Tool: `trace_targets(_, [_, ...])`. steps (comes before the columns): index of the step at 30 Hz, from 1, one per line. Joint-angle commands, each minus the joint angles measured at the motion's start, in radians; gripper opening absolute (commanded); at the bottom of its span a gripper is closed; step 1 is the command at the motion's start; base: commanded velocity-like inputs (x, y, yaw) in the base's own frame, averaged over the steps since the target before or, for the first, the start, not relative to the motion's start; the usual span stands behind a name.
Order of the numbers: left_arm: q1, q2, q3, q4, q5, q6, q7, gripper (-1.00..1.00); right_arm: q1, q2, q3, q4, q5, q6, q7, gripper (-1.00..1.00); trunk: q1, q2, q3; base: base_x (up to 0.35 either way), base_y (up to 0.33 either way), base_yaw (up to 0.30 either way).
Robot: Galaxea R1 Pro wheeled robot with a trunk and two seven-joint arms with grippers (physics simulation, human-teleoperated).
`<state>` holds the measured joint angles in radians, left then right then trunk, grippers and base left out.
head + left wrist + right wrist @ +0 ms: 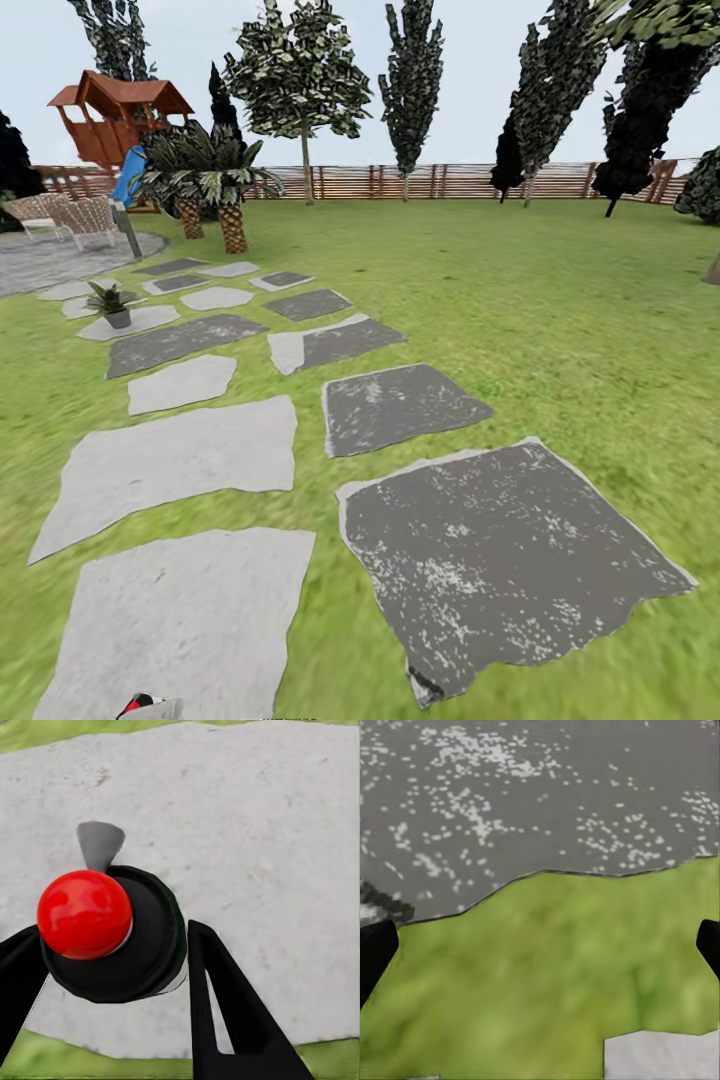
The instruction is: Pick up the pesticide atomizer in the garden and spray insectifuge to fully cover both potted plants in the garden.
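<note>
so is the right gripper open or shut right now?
Open. In the right wrist view the right gripper's fingertips sit at opposite edges, with only grass between.

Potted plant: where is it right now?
Head view, far left: the potted plant sits on a pale paver beside the grey patio, short of the palms.

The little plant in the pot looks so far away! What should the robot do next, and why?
Probably roll forward along the stone pavers toward the potted plant. The left pincer already grips the atomizer with its red knob, but the plant sits far ahead on a pale paver, likely too far to spray.
</note>
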<state>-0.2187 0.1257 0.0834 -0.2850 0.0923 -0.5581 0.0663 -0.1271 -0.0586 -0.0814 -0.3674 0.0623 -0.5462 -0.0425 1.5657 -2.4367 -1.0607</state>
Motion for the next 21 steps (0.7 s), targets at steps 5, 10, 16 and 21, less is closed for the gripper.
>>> trace_targets(5, [-0.001, 0.000, -0.002, 0.001, 0.009, -0.003, -0.002, -1.00, 0.000, 0.000, -0.003, 0.000, 0.007, -0.003, -0.004, 1.00, 0.000, 0.000, -0.001, 0.000, 0.000, 0.282])
trace_targets(10, [-0.001, 0.000, -0.002, 0.000, 0.009, -0.003, -0.002, -1.00, 0.000, 0.000, -0.003, 0.001, 0.007, -0.002, -0.004, 1.00, 0.000, 0.000, -0.001, 0.000, 0.000, 0.282])
trace_targets(16, [-0.001, 0.000, -0.002, 0.000, 0.009, -0.003, -0.002, -1.00, 0.000, 0.000, -0.003, 0.001, 0.007, -0.002, -0.002, 1.00, 0.000, 0.000, -0.001, 0.000, 0.000, 0.282])
trace_targets(21, [-0.001, 0.000, -0.002, 0.000, 0.009, -0.003, -0.002, -1.00, 0.000, 0.000, -0.003, 0.001, 0.008, -0.001, -0.001, 1.00, 0.000, 0.000, -0.001, 0.000, 0.000, 0.282])
